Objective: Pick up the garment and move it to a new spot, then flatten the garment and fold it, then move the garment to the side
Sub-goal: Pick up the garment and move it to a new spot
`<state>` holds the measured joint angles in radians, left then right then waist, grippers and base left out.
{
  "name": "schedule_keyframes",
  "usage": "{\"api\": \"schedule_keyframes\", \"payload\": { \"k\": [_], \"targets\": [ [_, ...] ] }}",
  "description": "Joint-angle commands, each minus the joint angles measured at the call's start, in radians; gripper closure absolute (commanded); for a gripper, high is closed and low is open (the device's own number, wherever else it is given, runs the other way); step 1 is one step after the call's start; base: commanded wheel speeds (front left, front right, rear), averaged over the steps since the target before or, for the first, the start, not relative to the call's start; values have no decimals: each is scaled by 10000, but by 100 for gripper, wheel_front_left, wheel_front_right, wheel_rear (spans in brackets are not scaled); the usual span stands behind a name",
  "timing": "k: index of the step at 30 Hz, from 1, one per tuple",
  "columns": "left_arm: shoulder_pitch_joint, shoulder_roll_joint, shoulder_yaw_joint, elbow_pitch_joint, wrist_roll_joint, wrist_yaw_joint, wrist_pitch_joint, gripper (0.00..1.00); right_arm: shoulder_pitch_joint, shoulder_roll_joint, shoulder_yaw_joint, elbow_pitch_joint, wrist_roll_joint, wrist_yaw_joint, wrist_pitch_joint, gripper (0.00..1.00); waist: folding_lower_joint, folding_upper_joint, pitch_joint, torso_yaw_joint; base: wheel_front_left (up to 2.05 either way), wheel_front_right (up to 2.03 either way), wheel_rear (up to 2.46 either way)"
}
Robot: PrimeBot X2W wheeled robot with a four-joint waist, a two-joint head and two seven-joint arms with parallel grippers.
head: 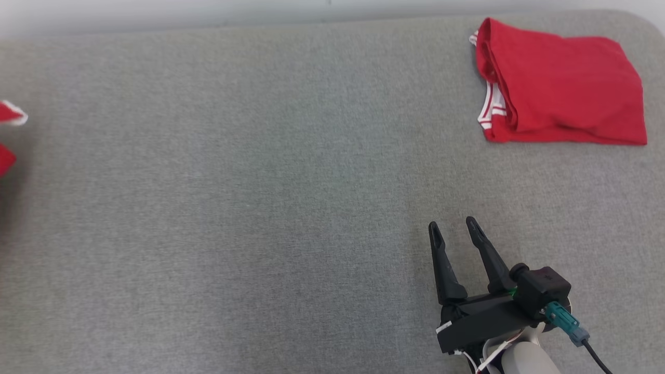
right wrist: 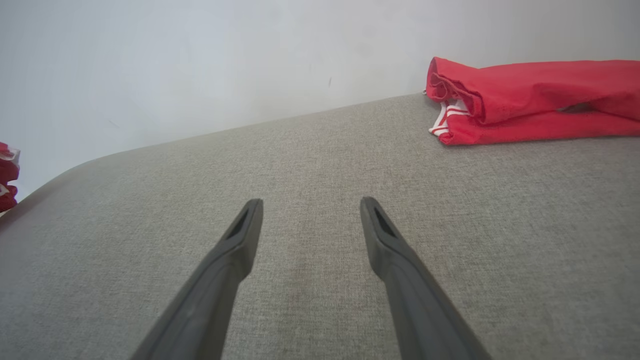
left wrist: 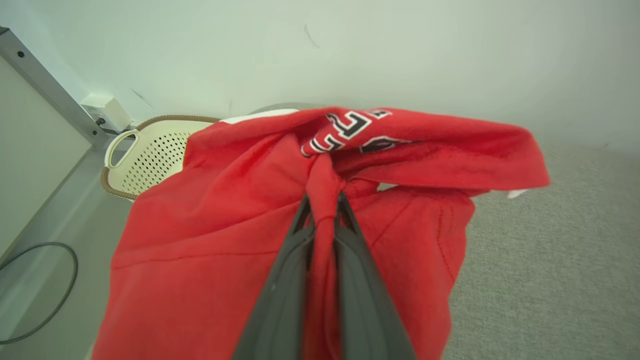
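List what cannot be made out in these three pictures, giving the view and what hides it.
- Left wrist view: black-and-white lettering on the bunched red fabric garment. Folds cover part of it, so it is unreadable.
- Left wrist view: cream perforated plastic basket, mostly hidden by that garment.
- Head view: red and white cloth, cut off by the left edge.
- Right wrist view: folded red garment with white stripes, cut off by the right edge.
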<state>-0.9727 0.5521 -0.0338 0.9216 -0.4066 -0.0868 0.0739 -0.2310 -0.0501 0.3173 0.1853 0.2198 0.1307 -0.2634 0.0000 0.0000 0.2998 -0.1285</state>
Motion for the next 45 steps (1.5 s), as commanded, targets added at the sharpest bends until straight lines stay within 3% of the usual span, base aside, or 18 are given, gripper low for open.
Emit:
{"api": "schedule_keyframes", "payload": {
  "k": [1, 11, 20, 35, 45],
  "targets": [
    [-151, -13, -105, -210, 102, -67, -207, 100, 152, -5, 17, 33, 9, 3, -16, 0, 0, 0, -337, 232, 0, 0, 0],
    [-557, -143, -1134, -2446, 528, -321, -333, 100, 399, -6, 10, 122, 90, 3, -16, 0, 0, 0, -992, 313, 0, 0, 0],
    [-40, -709, -1837, -4970, 341, -293, 314, 100, 502, -3, -9, 103, 231, 3, -16, 0, 0, 0, -1385, -357, 0, 0, 0],
    [594, -2340, -3056, -8041, -121, 70, 1639, 100, 564, -3, -83, 38, 499, 3, -16, 0, 0, 0, -1531, -1515, 0, 0, 0],
    [1351, -3929, -4410, -9241, -368, 273, 1913, 100, 569, -3, -150, -3, 656, 3, -16, 0, 0, 0, -1397, -1848, 0, 0, 0]
  ]
}}
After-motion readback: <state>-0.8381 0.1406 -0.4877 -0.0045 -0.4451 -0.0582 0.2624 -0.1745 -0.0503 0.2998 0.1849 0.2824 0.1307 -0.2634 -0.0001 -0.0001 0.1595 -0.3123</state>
